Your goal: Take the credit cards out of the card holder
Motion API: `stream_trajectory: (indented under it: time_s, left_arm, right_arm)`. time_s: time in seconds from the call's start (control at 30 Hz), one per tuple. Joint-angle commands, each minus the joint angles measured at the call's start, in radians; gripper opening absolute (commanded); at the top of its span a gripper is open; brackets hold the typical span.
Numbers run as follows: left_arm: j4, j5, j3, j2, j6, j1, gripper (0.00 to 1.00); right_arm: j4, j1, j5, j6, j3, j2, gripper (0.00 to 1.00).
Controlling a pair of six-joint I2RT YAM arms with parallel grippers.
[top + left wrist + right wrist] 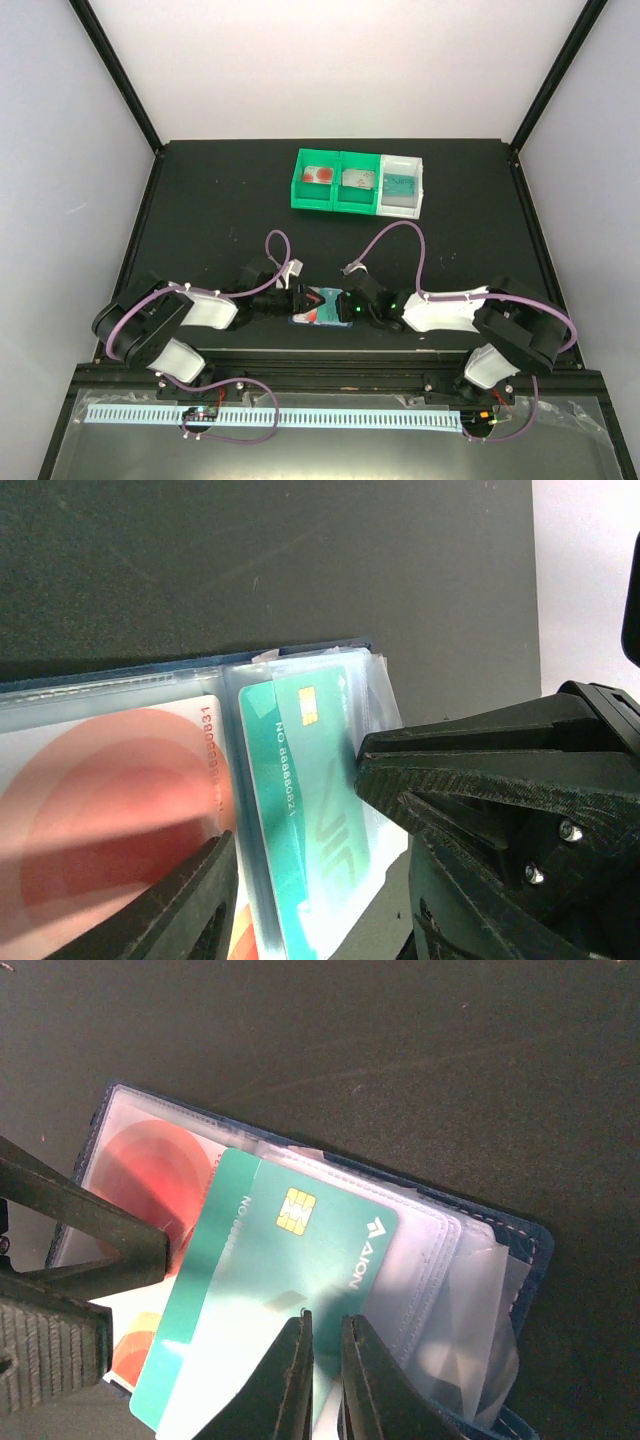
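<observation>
The right fingers (290, 1380) are clenched on the edge of the teal card (290, 1260), which sticks partway out of the open card holder (530, 1245). The card holder lies on the worktop (400, 1040), directly under both sets of fingers. The left fingers (190, 900) are released and spread, one resting over the red-circled card (110, 800).

Inside a robotics lab test cell: a left arm (170, 320) and a right arm (480, 315) stand bolted at the near edge of a matte black table (200, 200). Plain white panels (330, 60) set in black frame posts (120, 75) close it in. Purple cables (275, 250) loop off both arms. Small green and white plastic bins (358, 183) line the far side.
</observation>
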Motion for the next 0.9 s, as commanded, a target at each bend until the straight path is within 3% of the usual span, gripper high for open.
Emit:
stream_trajectory:
  time_s: [0.0, 0.3, 0.6, 0.87]
  left_arm:
    - [0.008, -0.007, 0.004, 0.023, 0.002, 0.004, 0.48]
    - [0.098, 0.023, -0.013, 0.068, -0.045, 0.003, 0.38]
    - [0.068, 0.009, -0.013, 0.033, -0.030, 0.003, 0.02]
    - [-0.016, -0.025, -0.019, -0.030, 0.008, 0.012, 0.02]
  right_arm:
    - [-0.036, 0.000, 0.015, 0.005, -0.016, 0.015, 0.10]
    - [0.002, 0.000, -0.010, 0.026, -0.043, 0.033, 0.09]
    - [0.012, 0.000, -0.009, 0.038, -0.056, 0.036, 0.09]
    - [0.010, 0.000, 0.004, 0.046, -0.062, 0.035, 0.08]
